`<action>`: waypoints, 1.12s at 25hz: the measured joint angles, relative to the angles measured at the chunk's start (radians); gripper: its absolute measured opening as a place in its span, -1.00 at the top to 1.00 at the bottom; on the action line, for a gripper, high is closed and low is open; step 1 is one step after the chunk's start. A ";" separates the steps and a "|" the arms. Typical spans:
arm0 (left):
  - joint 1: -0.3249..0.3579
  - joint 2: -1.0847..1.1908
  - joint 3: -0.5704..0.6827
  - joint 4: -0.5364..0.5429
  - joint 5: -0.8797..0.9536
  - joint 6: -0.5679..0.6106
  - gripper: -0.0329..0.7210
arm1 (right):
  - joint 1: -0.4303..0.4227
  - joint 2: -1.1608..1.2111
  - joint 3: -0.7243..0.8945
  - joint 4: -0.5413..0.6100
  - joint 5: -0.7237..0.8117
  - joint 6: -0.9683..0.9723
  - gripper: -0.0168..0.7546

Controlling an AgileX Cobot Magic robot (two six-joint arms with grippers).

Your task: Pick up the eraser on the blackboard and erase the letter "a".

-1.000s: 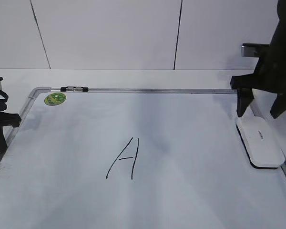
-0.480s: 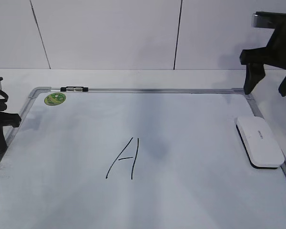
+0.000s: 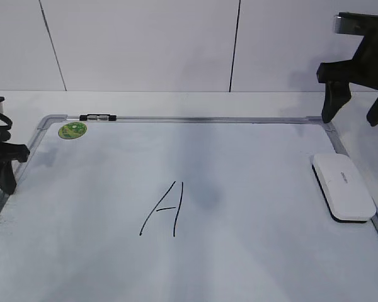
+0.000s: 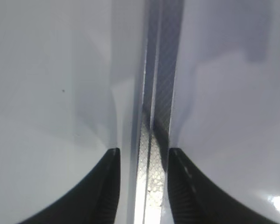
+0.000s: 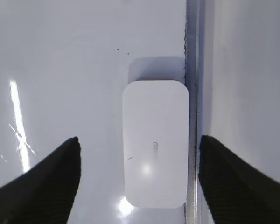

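The eraser (image 3: pixel 343 187) lay flat at the whiteboard's (image 3: pixel 195 118) right frame; the right pincer (image 3: pixel 355 110) hovered above, spread wide. The left pincer (image 4: pixel 141 161), apparently parted, straddled the left frame.

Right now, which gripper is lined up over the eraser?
The right gripper: it hangs open above the white eraser by the board's right frame. The left gripper straddles the left frame rail, nowhere near it.
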 joint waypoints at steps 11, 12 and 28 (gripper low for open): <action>0.000 -0.121 -0.104 -0.008 0.100 -0.002 0.13 | 0.000 -0.011 0.000 0.015 0.000 -0.002 -0.58; 0.000 -0.147 -0.104 -0.010 0.108 -0.002 0.13 | 0.000 -0.019 0.000 0.015 0.000 -0.002 -0.58; 0.000 -0.553 -0.104 -0.041 0.251 -0.002 0.12 | 0.002 -0.457 0.163 0.018 0.017 -0.006 -0.58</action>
